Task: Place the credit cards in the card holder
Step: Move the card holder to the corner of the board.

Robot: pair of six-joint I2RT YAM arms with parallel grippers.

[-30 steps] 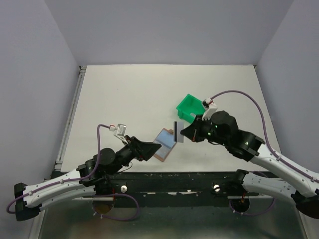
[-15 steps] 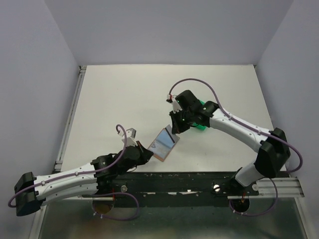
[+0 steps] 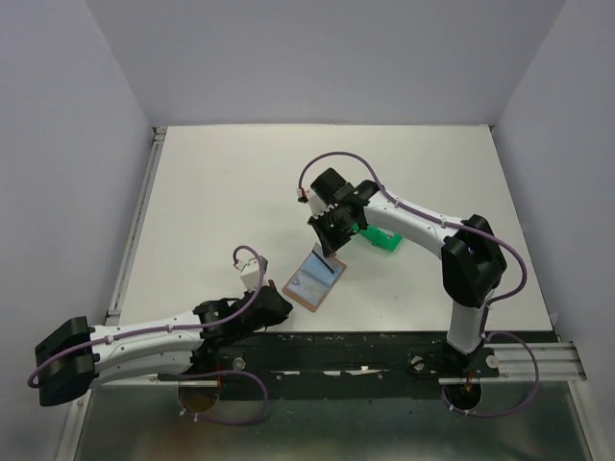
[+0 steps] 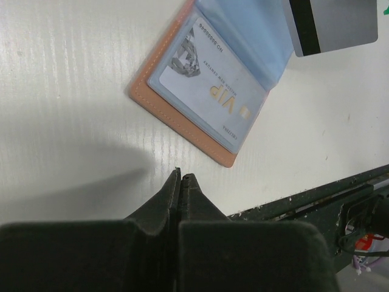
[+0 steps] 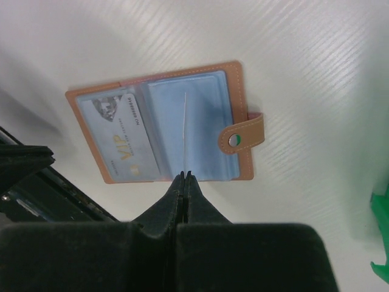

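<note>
The tan card holder [image 3: 313, 282] lies open on the table, its pale blue sleeves up and its snap tab [image 5: 243, 137] to one side. One credit card marked VIP [image 4: 209, 91] sits in a sleeve. My right gripper [image 5: 185, 174] is shut on a second credit card [image 5: 184, 121], seen edge-on as a thin line over the holder's middle; the left wrist view shows this grey card [image 4: 340, 24] with its dark stripe. In the top view the right gripper [image 3: 330, 252] hangs just above the holder's far edge. My left gripper [image 4: 181, 176] is shut and empty, just short of the holder's near corner.
A green plastic bin [image 3: 381, 236] stands behind the right arm, partly hidden by it. The dark rail of the table's near edge [image 3: 336, 341] runs close under the left gripper [image 3: 284, 305].
My right arm has swung left, bringing the card over the open holder. My left gripper has come down close to the table and shut.
</note>
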